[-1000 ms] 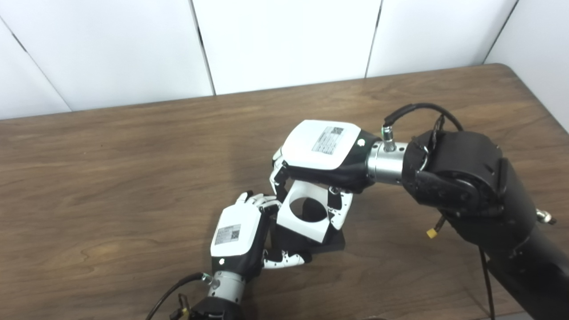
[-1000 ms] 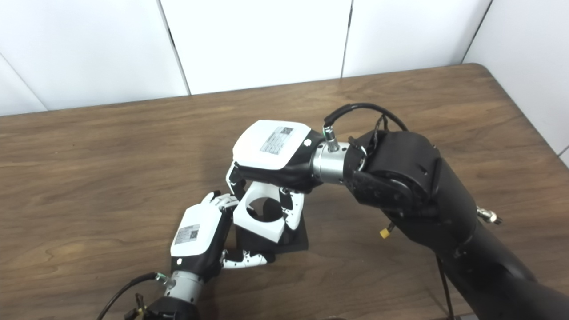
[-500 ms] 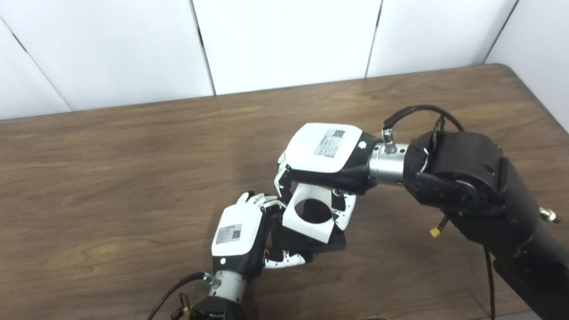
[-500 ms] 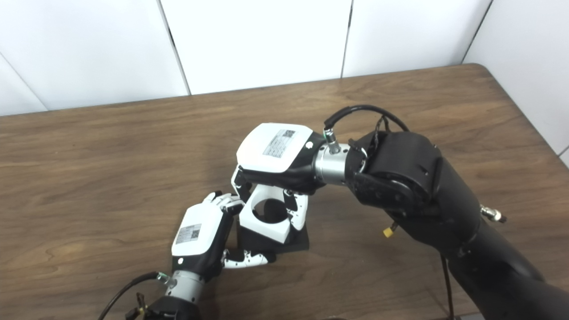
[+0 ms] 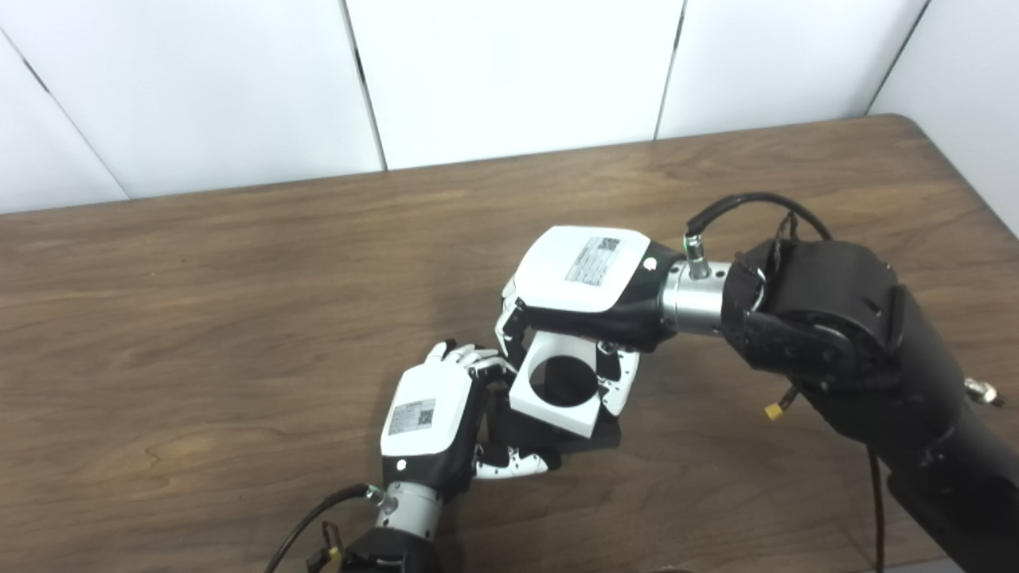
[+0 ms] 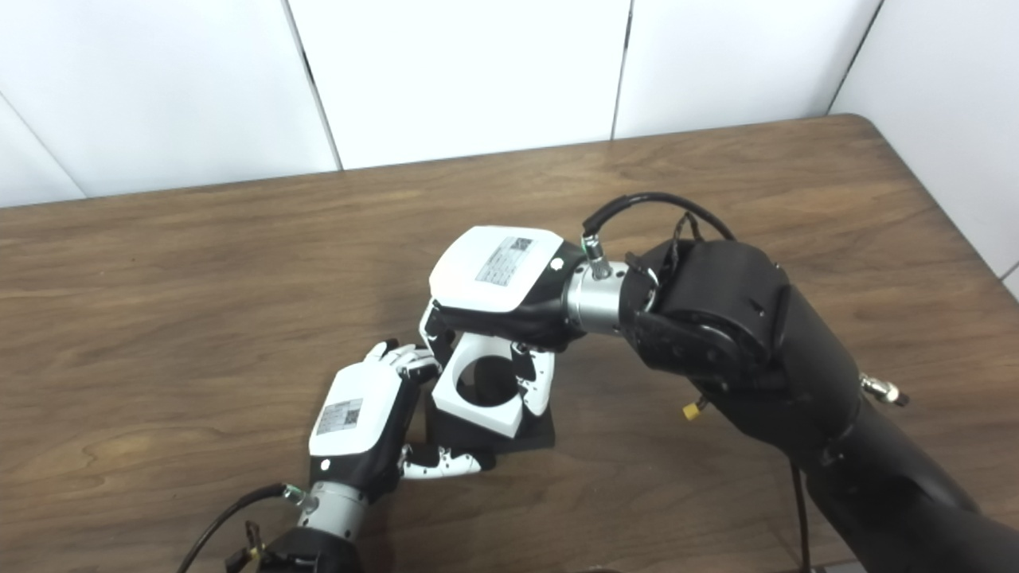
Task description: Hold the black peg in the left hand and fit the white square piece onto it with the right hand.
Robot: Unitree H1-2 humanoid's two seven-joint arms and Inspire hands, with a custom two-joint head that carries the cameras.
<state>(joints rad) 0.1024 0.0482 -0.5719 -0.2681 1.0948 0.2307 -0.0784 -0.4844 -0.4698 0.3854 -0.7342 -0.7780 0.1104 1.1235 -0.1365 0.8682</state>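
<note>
Left hand (image 5: 430, 426) gripping black peg (image 5: 593, 436) base, right hand (image 5: 577, 290) clasping white square piece (image 5: 557, 384) (tilted) over it

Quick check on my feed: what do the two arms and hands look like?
Both hands, left hand and right hand, have white back shells with grey printed labels, black palms and white-and-black fingers. Silver wrist collars join black arms; a black cable loops at each wrist, and a small yellow tag hangs under the right forearm.
</note>
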